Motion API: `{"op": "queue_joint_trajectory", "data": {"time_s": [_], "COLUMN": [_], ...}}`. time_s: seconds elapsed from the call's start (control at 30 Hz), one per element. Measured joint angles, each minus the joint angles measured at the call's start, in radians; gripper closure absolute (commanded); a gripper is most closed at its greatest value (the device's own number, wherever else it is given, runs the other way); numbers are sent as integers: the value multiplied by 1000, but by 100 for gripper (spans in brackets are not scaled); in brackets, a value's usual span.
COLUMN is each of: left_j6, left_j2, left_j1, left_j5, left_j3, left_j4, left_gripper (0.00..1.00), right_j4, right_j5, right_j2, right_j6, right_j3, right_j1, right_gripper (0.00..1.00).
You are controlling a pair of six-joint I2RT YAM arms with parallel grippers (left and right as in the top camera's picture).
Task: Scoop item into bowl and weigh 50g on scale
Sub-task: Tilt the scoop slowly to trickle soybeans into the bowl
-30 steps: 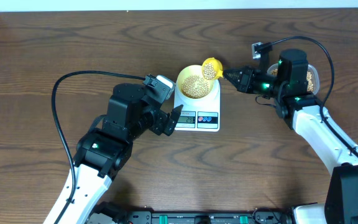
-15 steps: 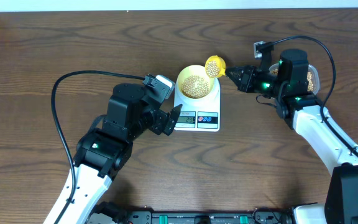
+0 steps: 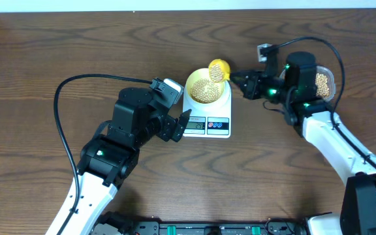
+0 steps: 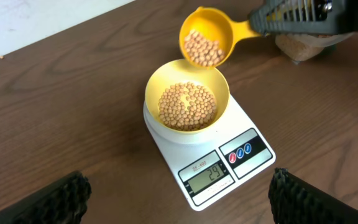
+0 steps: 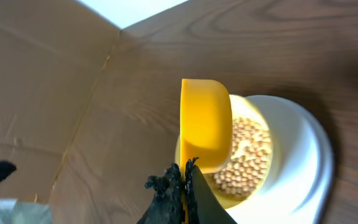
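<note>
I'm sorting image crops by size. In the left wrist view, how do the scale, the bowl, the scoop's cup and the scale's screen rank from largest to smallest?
1. scale
2. bowl
3. scoop's cup: it is held above the bowl, so nearness may enlarge it, yet it looks smaller
4. screen

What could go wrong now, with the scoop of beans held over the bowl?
1. The scoop, gripped by the right gripper, hangs near the far rim of the bowl, so some beans may fall outside it.
2. The screen on the scale reads 29; emptying the full scoop at once might overshoot 50.
</note>
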Motion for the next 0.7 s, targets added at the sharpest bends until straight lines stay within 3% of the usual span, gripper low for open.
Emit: {"op": "queue_joint_trajectory", "data": {"time_s": [0.7], "left_j6": [0], "left_j2": [0], "left_j1": [0], "left_j5": [0], "left_j3": [0], "left_j4": [0], "left_gripper": [6], "right_j4": [-4], "right_j5": [35], "right_j2": [0], "right_j6": [-163], "right_j3": [0], "right_j1": [11], "right_gripper": [99]}}
